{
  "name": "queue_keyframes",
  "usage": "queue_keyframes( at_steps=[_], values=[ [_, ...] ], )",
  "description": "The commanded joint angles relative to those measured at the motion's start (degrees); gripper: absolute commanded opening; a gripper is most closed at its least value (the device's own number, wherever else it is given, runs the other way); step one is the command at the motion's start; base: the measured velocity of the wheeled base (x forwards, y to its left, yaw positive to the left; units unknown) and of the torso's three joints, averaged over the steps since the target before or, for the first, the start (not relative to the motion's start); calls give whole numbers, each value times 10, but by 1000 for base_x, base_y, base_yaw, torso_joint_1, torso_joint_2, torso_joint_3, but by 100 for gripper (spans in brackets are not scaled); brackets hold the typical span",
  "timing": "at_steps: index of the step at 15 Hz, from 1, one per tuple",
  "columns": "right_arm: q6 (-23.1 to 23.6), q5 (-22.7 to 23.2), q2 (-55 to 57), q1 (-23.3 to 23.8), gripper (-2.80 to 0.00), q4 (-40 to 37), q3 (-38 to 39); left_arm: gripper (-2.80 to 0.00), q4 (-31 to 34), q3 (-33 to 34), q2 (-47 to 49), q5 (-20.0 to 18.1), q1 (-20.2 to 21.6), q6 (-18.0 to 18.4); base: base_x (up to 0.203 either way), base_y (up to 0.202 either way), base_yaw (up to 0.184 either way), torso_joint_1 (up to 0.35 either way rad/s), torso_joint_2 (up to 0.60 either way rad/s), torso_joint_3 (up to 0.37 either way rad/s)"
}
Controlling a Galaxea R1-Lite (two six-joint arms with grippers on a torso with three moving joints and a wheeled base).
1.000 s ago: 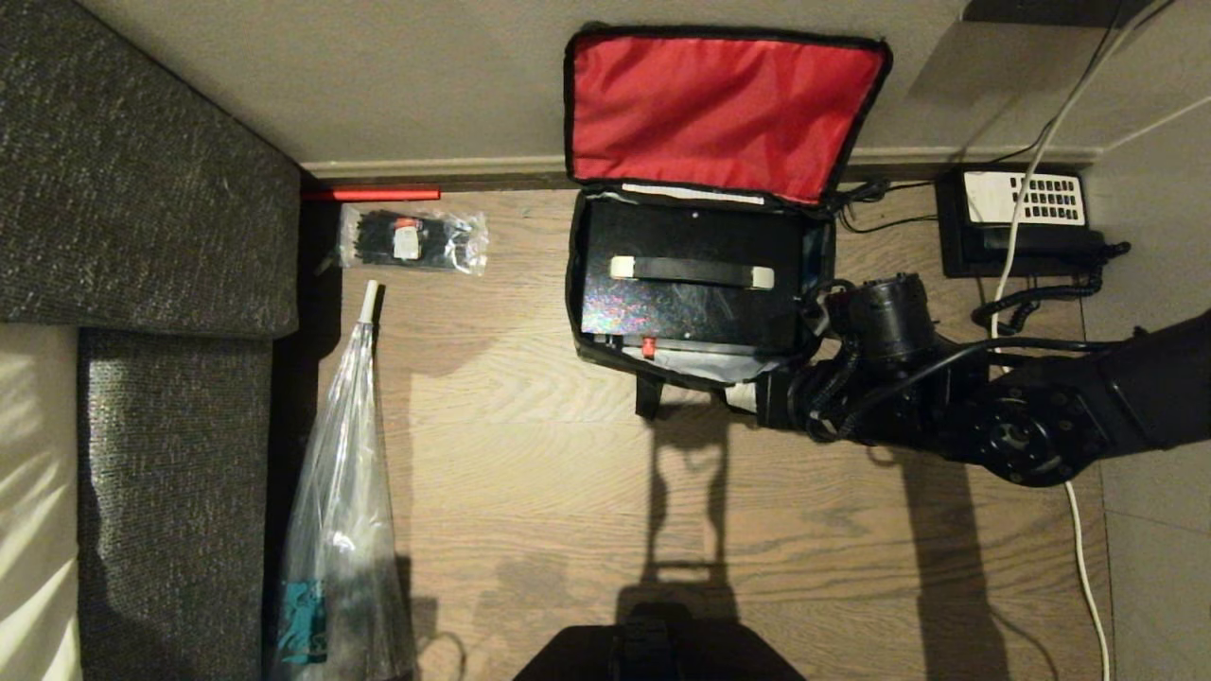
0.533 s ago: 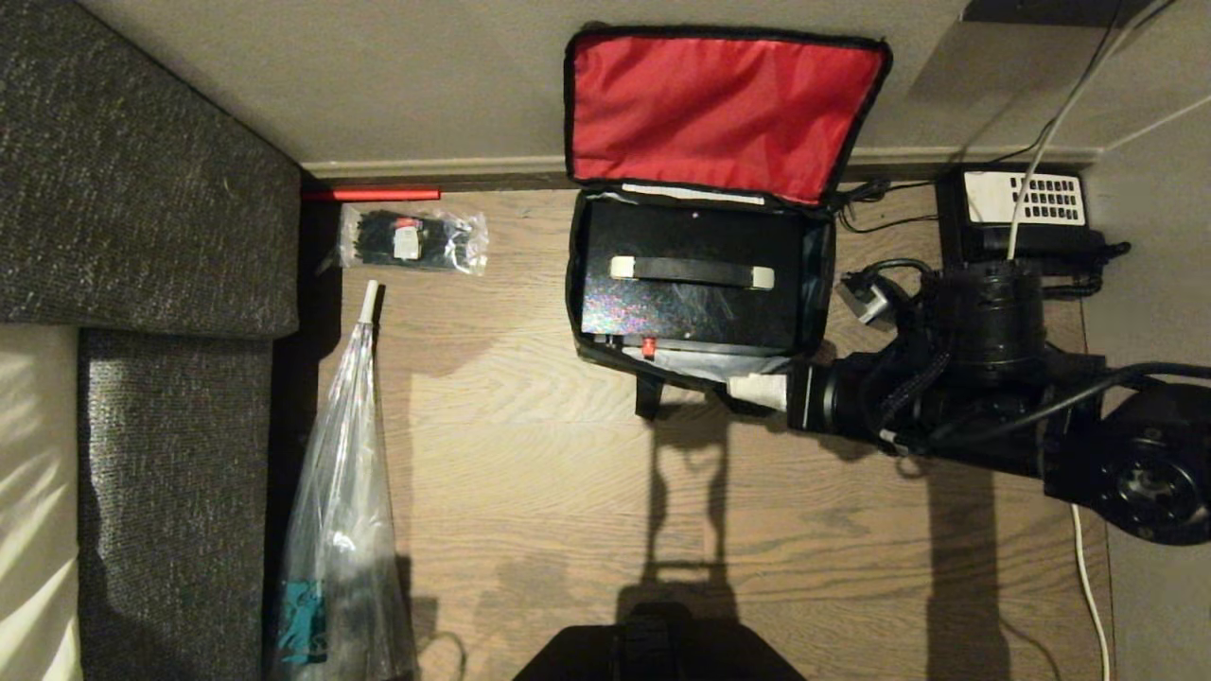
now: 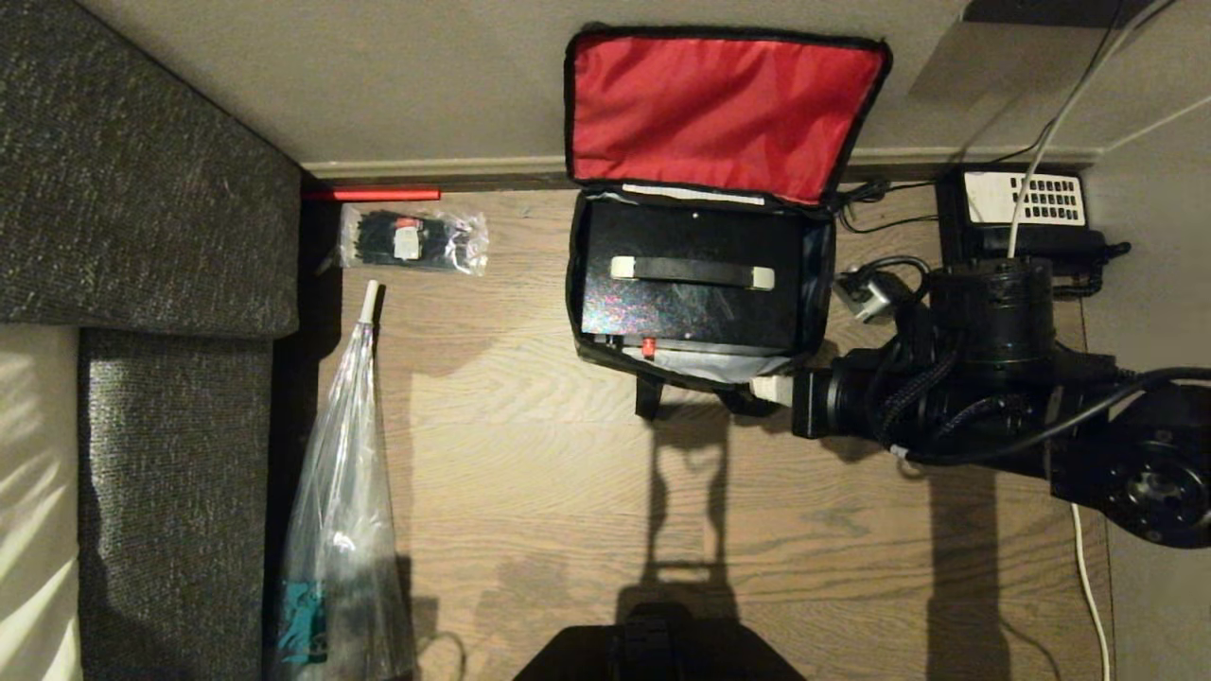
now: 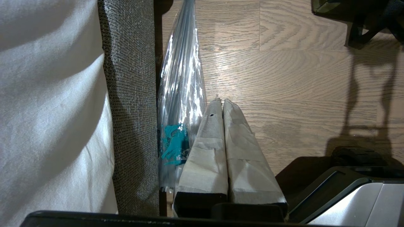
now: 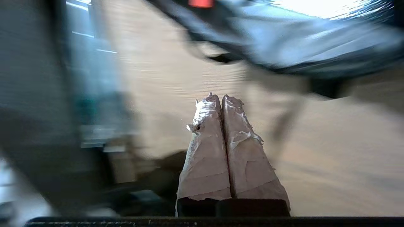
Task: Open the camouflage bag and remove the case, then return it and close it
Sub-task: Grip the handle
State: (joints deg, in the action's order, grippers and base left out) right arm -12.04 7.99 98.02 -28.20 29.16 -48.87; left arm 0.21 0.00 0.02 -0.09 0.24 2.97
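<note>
- Right gripper (image 3: pixel 768 388): 2 fingers pressed together, holding nothing, at the bag's near right corner.
- Left gripper (image 4: pixel 221 108): parked by the sofa, pinched together, empty.
- Risk: the arm could snag the bag's wall or strap and drag it.
- Bag (image 3: pixel 579 284): lid thrown back, red lining up; case (image 3: pixel 695 312) sits inside, handle showing.

A wood-grain plank floor (image 3: pixel 530 454) is being lit warmly, with long shadows being cast across it. A beige wall (image 3: pixel 378 85) is being met along a pale baseboard (image 3: pixel 426 167). A dark grey woven sofa (image 3: pixel 142 189) is being seen at the left, beside a white cushion (image 3: pixel 33 492).
</note>
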Motion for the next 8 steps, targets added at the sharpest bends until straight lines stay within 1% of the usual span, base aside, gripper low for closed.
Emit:
queue_keyframes(
  at_steps=[1,3,4,5,6,7,8],
  values=[
    [113,-102,37,-7,-280,3,-2,-280,0,2,-1,0,0,0,0,0,0,0,0,0],
    [191,-210,71,-23,-280,5,-3,-280,0,1,-1,0,0,0,0,0,0,0,0,0],
    [222,-246,82,-32,-280,12,-8,-280,0,2,-1,0,0,0,0,0,0,0,0,0],
    [246,-257,83,-33,-280,24,-6,-280,0,1,-1,0,0,0,0,0,0,0,0,0],
    [287,-257,83,-33,-280,44,-5,-280,0,2,-1,0,0,0,0,0,0,0,0,0],
    [345,-258,83,-33,-280,67,-10,-280,0,2,-1,0,0,0,0,0,0,0,0,0],
    [425,-259,82,-33,-280,80,-25,-280,0,2,-1,0,0,0,0,0,0,0,0,0]
  ],
)
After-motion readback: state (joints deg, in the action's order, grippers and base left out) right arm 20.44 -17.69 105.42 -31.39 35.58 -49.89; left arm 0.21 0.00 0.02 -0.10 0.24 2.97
